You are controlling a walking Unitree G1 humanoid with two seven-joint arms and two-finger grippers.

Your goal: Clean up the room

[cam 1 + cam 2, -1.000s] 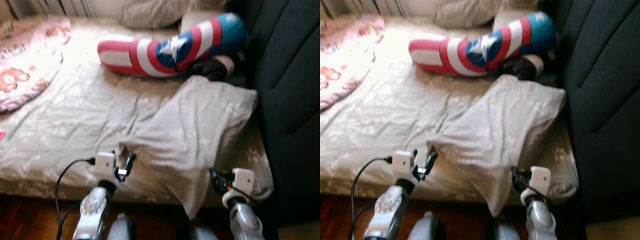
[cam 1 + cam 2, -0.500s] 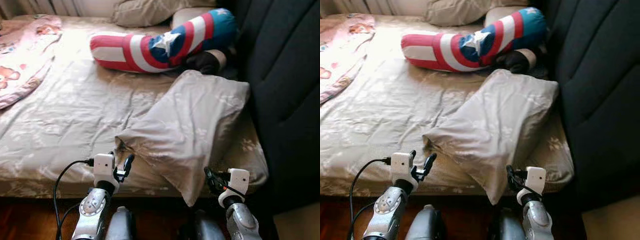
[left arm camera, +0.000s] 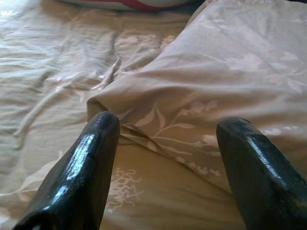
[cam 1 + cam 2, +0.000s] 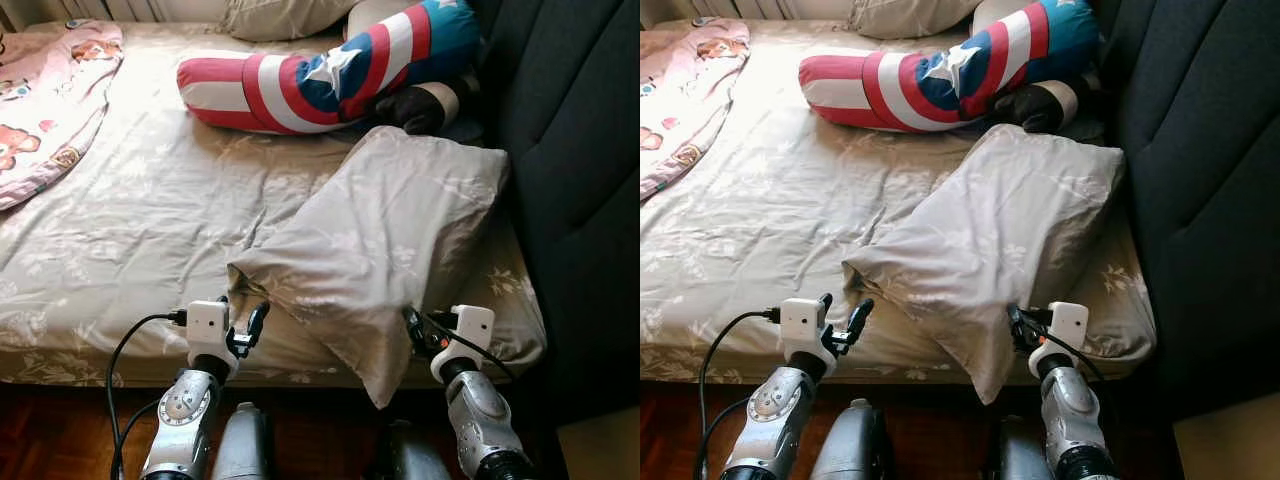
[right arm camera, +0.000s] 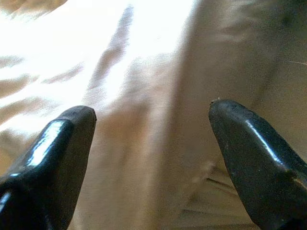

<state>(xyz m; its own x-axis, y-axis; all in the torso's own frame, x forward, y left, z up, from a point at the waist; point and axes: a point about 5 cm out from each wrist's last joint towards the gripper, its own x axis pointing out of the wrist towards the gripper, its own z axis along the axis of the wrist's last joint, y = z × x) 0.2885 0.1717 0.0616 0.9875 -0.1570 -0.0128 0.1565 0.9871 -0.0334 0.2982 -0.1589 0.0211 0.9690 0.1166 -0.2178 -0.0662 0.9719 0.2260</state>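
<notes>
A beige floral pillow [image 4: 390, 240] lies askew on the bed, one corner hanging over the front edge of the mattress. My left gripper [image 4: 243, 316] is open just in front of the pillow's near left corner [image 3: 103, 103], which lies between and beyond its fingers. On the other side my right gripper [image 4: 412, 322] is open too, up against the pillow's hanging right edge [image 5: 144, 143]. Neither holds anything. A long cushion striped red, white and blue with a star [image 4: 330, 75] lies across the head of the bed.
The bed sheet [image 4: 130, 220] is rumpled. A pink bear-print blanket [image 4: 45, 90] lies at the far left, another pillow [image 4: 280, 15] at the back. A dark padded headboard [image 4: 580, 150] runs along the right. A dark soft object [image 4: 425, 108] sits beside the striped cushion. Wooden floor [image 4: 60, 430] lies below.
The camera has shifted a little and the blur has cleared. My right gripper stays by the pillow's hanging edge. The left gripper stays by the pillow's corner.
</notes>
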